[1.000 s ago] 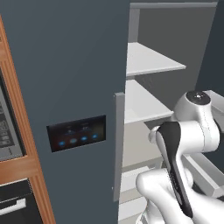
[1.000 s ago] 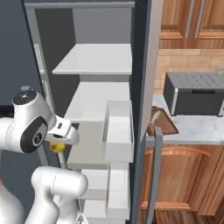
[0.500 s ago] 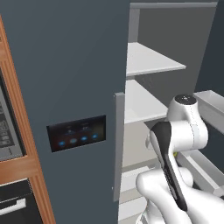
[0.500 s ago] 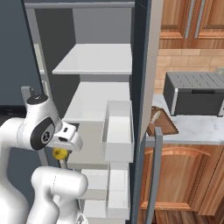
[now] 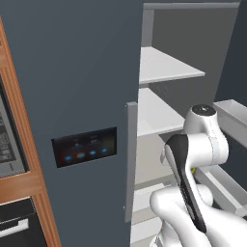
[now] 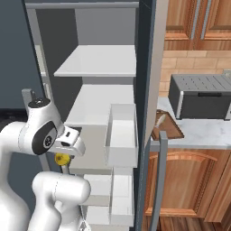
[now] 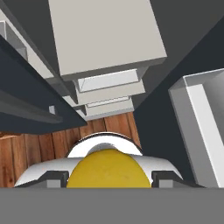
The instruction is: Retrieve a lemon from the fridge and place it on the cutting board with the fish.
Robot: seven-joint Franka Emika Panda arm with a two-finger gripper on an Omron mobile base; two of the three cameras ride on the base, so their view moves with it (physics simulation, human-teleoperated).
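The yellow lemon [image 7: 107, 169] sits between my gripper's [image 7: 110, 178] two dark fingertips, and the gripper is shut on it. From the right base view the lemon [image 6: 62, 158] hangs under the hand, in front of the open fridge [image 6: 101, 67] at the height of its lower white shelf. The hand points down toward the wooden floor. The reddish-brown cutting board [image 6: 170, 130] lies on the counter right of the fridge, partly behind the open door. The pale fish [image 6: 159, 120] rests on its left end.
The fridge's right door [image 6: 152, 67] stands open with white bins [image 6: 121, 135] on its inside, close to the right of the hand. A grey toaster oven [image 6: 200, 96] sits behind the board. The closed left fridge door [image 5: 72, 96] carries a black panel [image 5: 85, 146].
The hand has dropped a little and turned downward in front of the lower shelf, with the lemon still in its grip. The fridge, board and fish stay put.
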